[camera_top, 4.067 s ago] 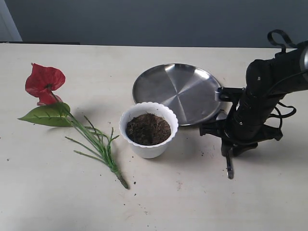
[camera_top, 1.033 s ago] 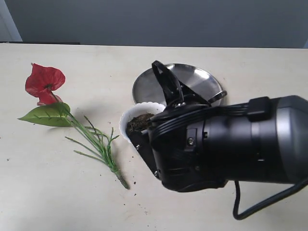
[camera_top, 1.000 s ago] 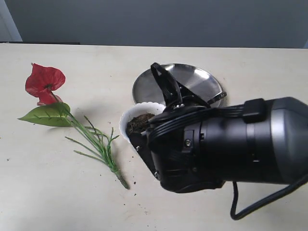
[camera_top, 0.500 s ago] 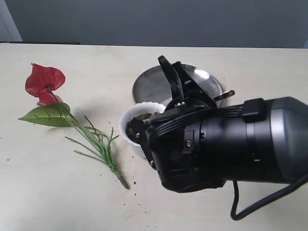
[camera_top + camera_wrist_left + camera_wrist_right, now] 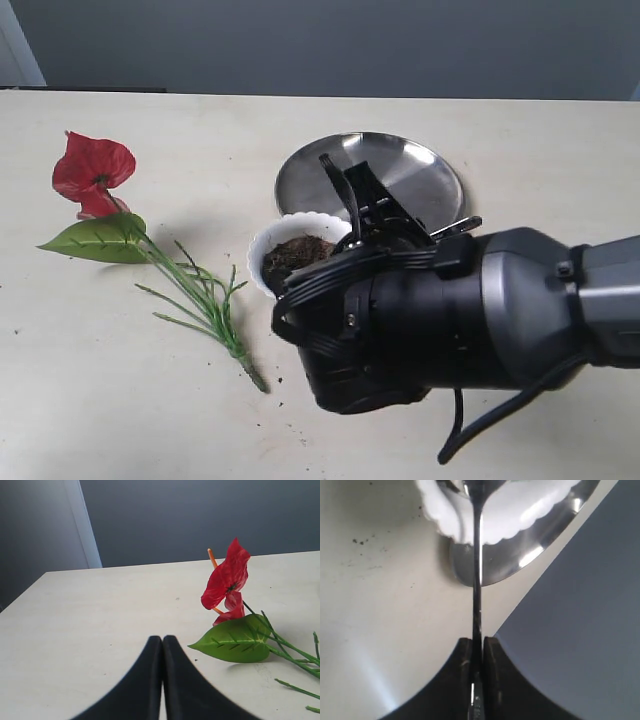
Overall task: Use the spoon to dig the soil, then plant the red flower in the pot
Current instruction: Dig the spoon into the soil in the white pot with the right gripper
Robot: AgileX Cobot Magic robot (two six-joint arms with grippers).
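- Right wrist view alone showed the grip. The right gripper (image 5: 476, 642) had its jaws clamped on the thin handle of the spoon (image 5: 476, 580). The handle ran straight out from the fingertips across the scalloped rim of the pot (image 5: 520, 515), and its bowl lay past the picture's edge.
- A steel plate (image 5: 535, 550) glinted beneath the handle, between the fingertips and the pot.
- Exterior view hid that grip behind the bulky right arm (image 5: 430, 320), yet it gave what the wrist camera missed: the soil (image 5: 295, 252) sat dark inside the pot, just beside the gripper.
- The red flower (image 5: 92, 168) lay flat on the table (image 5: 120, 400), well apart from the spoon, on the pot's far side from the gripper.
- Left wrist view showed the left gripper (image 5: 162, 641) with its jaws pressed together on nothing. The bloom and green leaf (image 5: 235, 641) lay near its tips, not touching.
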